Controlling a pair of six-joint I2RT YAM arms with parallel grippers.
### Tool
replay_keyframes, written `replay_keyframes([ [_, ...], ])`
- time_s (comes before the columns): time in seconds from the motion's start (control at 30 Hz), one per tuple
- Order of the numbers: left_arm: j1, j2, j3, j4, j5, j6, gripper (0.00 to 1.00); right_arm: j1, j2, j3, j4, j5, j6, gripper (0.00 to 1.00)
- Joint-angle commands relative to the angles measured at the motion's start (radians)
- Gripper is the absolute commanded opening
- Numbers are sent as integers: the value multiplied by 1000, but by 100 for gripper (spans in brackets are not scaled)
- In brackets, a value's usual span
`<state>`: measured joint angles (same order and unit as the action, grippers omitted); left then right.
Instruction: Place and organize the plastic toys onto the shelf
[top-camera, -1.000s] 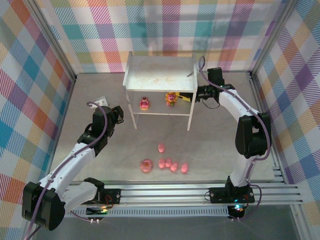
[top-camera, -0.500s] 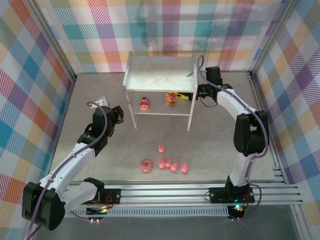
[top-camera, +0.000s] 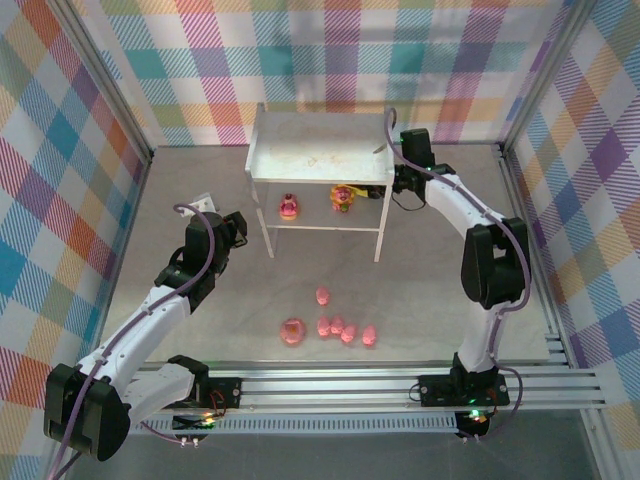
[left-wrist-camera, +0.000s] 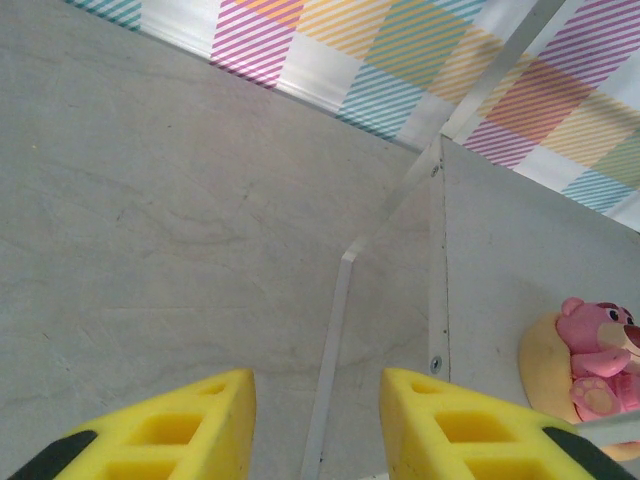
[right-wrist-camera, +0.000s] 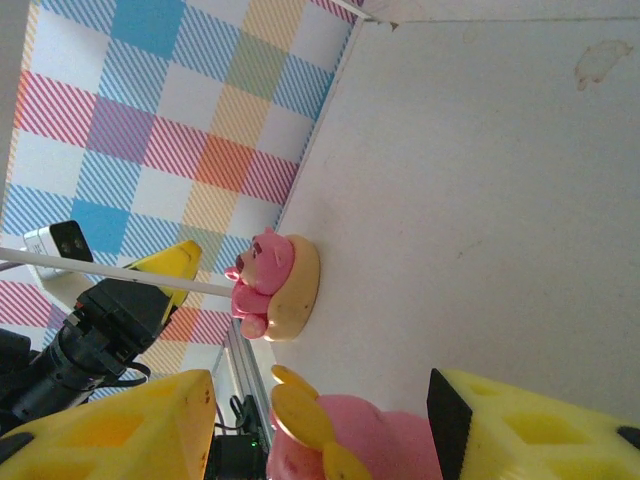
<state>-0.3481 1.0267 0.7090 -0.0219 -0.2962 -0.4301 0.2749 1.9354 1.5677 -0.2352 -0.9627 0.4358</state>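
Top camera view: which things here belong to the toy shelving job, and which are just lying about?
Part of the job: shelf; pink-red figure and yellow-orange-red figure on its lower tier; pink ring donut and five pink pigs on the table.
Just surroundings: plaid walls; metal rail at the near edge.

The left arm (top-camera: 150, 310) was bent and raised well above the table, the left gripper (left-wrist-camera: 318, 405) with its jaws parted (a moderate gap). The right arm (top-camera: 492, 262) stood tall, forearm angled inward, the right gripper (right-wrist-camera: 322, 405) with its jaws wide apart.
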Motion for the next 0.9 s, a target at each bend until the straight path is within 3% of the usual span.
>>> replay_keyframes([
  [0.0,14,-2,9,31,2,9,38,12,25,37,-25,-24,-25,60],
  [0.87,14,-7,0,31,-6,11,38,41,27,95,-188,-94,-160,59],
])
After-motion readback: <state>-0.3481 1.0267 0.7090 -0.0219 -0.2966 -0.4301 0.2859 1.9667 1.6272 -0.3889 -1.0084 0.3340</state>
